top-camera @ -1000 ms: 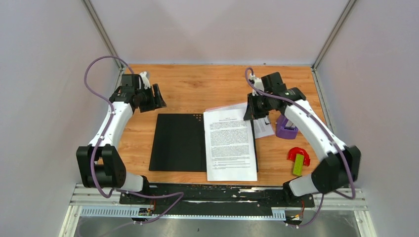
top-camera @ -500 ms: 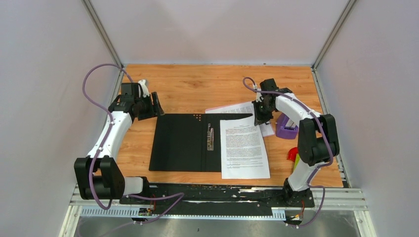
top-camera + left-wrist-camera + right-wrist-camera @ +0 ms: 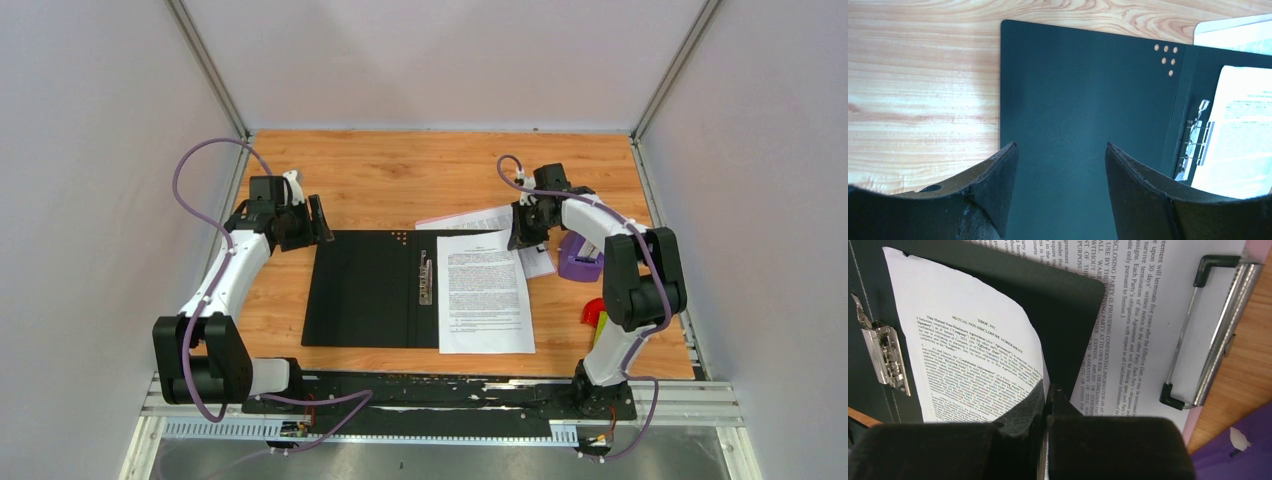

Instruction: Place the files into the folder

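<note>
Now the white printed file (image 3: 485, 290) has slid back left since a moment ago. It sits squarer on the right half of the open matte-black folder (image 3: 365, 290), beside its metal clip (image 3: 427, 278). Right jaws stay pinched on its curling top corner; left jaws hang apart at the folder's far-left corner. A pink clipboard (image 3: 1255, 250) pokes from under the folder, a purple object (image 3: 580, 262) beside it.

Folder (image 3: 365, 290) on table (image 3: 400, 180), sheet (image 3: 485, 290) on its right half, clipboard (image 3: 1230, 315) behind.
</note>
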### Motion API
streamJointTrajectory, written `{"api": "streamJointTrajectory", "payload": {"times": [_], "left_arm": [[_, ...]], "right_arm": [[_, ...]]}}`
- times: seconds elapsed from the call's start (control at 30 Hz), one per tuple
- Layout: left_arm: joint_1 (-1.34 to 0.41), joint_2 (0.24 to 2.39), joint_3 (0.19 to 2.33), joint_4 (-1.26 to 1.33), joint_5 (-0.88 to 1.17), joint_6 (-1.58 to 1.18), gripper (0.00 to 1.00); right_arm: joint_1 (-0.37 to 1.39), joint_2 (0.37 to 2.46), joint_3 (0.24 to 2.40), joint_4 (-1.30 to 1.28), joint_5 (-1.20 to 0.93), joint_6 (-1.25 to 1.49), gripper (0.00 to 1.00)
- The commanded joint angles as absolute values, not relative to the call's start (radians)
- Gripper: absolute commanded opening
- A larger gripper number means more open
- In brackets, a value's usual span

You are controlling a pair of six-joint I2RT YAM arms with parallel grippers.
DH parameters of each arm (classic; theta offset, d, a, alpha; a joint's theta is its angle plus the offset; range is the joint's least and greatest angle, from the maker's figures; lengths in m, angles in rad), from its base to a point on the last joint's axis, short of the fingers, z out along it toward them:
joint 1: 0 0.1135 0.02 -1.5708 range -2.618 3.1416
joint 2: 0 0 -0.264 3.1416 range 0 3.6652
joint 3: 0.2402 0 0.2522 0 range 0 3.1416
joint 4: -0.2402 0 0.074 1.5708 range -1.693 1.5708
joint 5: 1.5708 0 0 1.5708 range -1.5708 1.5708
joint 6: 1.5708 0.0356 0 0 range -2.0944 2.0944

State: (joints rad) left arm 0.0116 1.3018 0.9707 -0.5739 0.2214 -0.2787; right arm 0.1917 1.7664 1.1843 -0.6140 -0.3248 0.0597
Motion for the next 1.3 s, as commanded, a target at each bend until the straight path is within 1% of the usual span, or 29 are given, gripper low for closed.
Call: {"api": "streamJointTrajectory", "payload": {"times": [0.0,0.27,0.67,1.27], "left_arm": [[0.011,1.302,0.963,-0.533,0.173,-0.259,0.72],[0.011,1.304,0.957,-0.529,0.164,-0.259,0.72],[0.011,1.328,0.951,-0.532,0.149,-0.255,0.73],[0.011,1.335,0.951,-0.532,0.152,-0.262,0.73]], "right_arm": [[0.184,1.795,1.176,-0.516,-0.410,0.094,0.00],[0.175,1.828,1.185,-0.482,-0.445,0.126,0.00],[0.175,1.865,1.203,-0.477,-0.477,0.085,0.00],[0.178,1.929,1.296,-0.521,-0.482,0.060,0.00]]}}
